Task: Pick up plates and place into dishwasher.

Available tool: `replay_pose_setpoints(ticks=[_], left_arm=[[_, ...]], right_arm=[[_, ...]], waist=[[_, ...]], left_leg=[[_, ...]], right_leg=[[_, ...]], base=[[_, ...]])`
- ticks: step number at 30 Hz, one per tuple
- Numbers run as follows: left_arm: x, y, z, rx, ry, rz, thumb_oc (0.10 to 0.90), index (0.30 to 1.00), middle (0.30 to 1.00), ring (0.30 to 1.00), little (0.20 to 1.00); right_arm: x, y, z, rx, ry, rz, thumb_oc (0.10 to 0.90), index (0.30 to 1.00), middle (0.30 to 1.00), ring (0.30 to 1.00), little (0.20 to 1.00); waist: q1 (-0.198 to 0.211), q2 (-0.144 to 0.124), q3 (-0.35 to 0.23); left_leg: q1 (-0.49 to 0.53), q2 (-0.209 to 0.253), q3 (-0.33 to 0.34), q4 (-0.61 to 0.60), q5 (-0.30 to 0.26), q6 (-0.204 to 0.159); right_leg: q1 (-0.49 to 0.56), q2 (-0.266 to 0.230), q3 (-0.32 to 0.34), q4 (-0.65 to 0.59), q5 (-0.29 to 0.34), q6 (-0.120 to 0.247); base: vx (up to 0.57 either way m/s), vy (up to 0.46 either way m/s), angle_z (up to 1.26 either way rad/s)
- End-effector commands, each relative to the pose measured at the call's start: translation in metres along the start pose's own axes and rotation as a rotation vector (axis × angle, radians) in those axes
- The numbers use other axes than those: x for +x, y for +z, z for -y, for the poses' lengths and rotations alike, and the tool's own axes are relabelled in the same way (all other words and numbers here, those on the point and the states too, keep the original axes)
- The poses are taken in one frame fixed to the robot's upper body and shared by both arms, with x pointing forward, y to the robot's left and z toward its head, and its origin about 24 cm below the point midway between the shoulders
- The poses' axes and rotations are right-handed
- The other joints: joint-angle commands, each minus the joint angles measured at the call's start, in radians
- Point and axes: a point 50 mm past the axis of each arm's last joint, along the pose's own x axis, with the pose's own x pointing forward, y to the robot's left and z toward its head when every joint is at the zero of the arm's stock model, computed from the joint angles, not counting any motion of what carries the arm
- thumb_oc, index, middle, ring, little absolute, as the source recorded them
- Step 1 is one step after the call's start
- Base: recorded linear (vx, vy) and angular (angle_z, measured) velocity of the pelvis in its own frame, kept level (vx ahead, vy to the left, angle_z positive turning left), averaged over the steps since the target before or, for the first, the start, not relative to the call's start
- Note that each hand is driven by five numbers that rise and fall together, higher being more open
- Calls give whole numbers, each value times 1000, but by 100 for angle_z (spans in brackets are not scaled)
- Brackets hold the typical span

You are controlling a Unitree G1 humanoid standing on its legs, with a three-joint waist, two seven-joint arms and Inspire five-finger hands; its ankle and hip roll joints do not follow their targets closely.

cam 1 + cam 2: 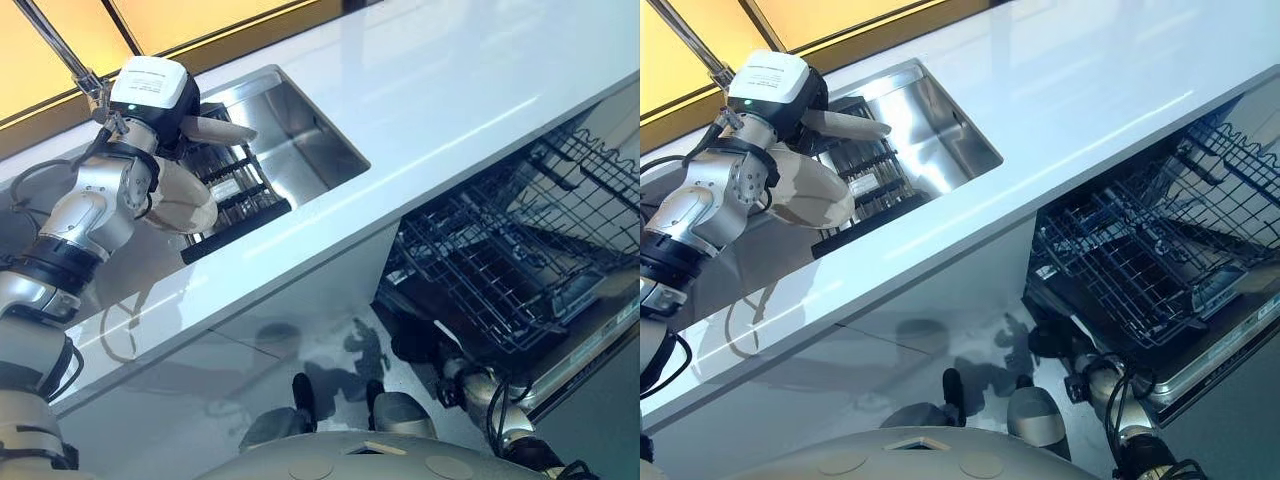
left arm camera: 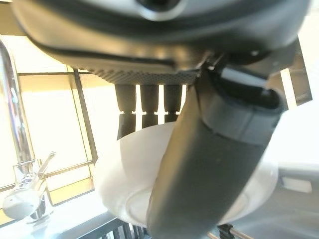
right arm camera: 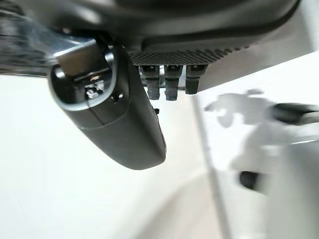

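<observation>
My left hand (image 1: 186,118) is raised over the sink and shut on a pale plate (image 1: 182,202). In the left wrist view the thumb (image 2: 209,164) lies across the plate's (image 2: 124,184) underside, and the fingers stand behind its rim. The plate hangs tilted just above a black dish rack (image 1: 238,196) in the middle of the sink. My right hand (image 1: 472,386) hangs low by the open dishwasher. Its fingers (image 3: 172,82) are spread and hold nothing.
The steel sink (image 1: 305,130) is set in a white counter (image 1: 450,90), with a tap (image 1: 60,48) behind it. The dishwasher's wire rack (image 1: 500,260) is pulled out at the lower right. The tap stands by the window.
</observation>
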Motion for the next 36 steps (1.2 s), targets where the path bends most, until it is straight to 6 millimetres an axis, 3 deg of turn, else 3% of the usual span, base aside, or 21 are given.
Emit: replay_pose_setpoints(ticks=[1, 9, 11, 15, 18, 21, 24, 28, 33, 36], left_arm=[[0, -46, -77, 60, 332, -123, 100, 300, 300, 300, 200], [-7, -63, -83, 73, 378, -155, 100, 300, 300, 300, 200], [-9, -65, -86, 72, 397, -158, 100, 300, 300, 300, 200], [-15, -69, -95, 59, 460, -159, 100, 300, 300, 300, 200], [-24, -71, -104, 43, 503, -159, 100, 300, 300, 300, 200], [-34, -67, -114, 18, 563, -130, 100, 300, 300, 300, 200], [-40, -61, -121, -11, 604, -92, 100, 300, 300, 300, 200], [-40, -44, -125, -62, 631, -10, 100, 300, 300, 300, 200], [-38, -30, -131, -100, 647, 66, 100, 300, 300, 300, 200], [-40, -20, -139, -142, 646, 125, 100, 300, 300, 300, 200]], right_arm=[[-10, 36, 4, 88, 3, 218, 800, 900, 900, 900, 900], [-26, 75, 3, 284, 134, 403, 800, 900, 900, 900, 900], [-31, 87, 9, 299, 75, 468, 800, 900, 900, 900, 900], [-47, 115, 41, 322, -247, 649, 800, 900, 900, 900, 900], [-68, 138, 62, 239, -459, 785, 800, 900, 900, 900, 900], [-101, 171, 87, 83, -682, 991, 800, 900, 900, 900, 900], [-127, 200, 99, -74, -802, 1167, 800, 900, 900, 900, 900], [-158, 242, 98, -343, -913, 1407, 800, 900, 900, 900, 900], [-166, 268, 92, -522, -903, 1473, 800, 900, 900, 900, 900], [-167, 283, 82, -655, -781, 1476, 800, 900, 900, 900, 900]], waist=[[-34, -25, -91], [-52, -28, -107], [-54, -28, -110], [-59, -24, -120], [-58, -19, -125], [-52, -18, -134], [-41, -15, -136], [-15, -23, -145], [14, -33, -155], [31, -43, -162]], left_leg=[[52, -91, 15, 50, -173, 26], [61, -88, 47, 28, -169, 30], [61, -88, 52, 24, -167, 31], [62, -88, 65, 15, -166, 33], [56, -87, 74, 14, -160, 35], [64, -90, 68, 8, -171, 40], [68, -92, 61, 8, -174, 41], [66, -94, 50, 8, -174, 40], [59, -93, 37, 7, -169, 36], [49, -92, 30, 10, -157, 32]], right_leg=[[-7, 5, 30, -52, 57, 69], [-17, 9, 48, -55, 64, 78], [-20, 8, 52, -56, 66, 79], [-29, 9, 62, -60, 71, 83], [-38, 11, 70, -61, 82, 81], [-33, 14, 79, -62, 72, 81], [-29, 16, 82, -60, 70, 79], [-26, 16, 77, -59, 69, 78], [-23, 13, 61, -63, 71, 78], [-26, 12, 47, -66, 81, 74]], base=[[-39, 26, -15], [-41, 22, -7], [-43, 15, -4], [-32, 25, -6], [-40, 25, -12], [17, 33, -12], [29, 21, -3], [-11, -2, -3], [-10, -16, 0], [-13, -12, 1]])
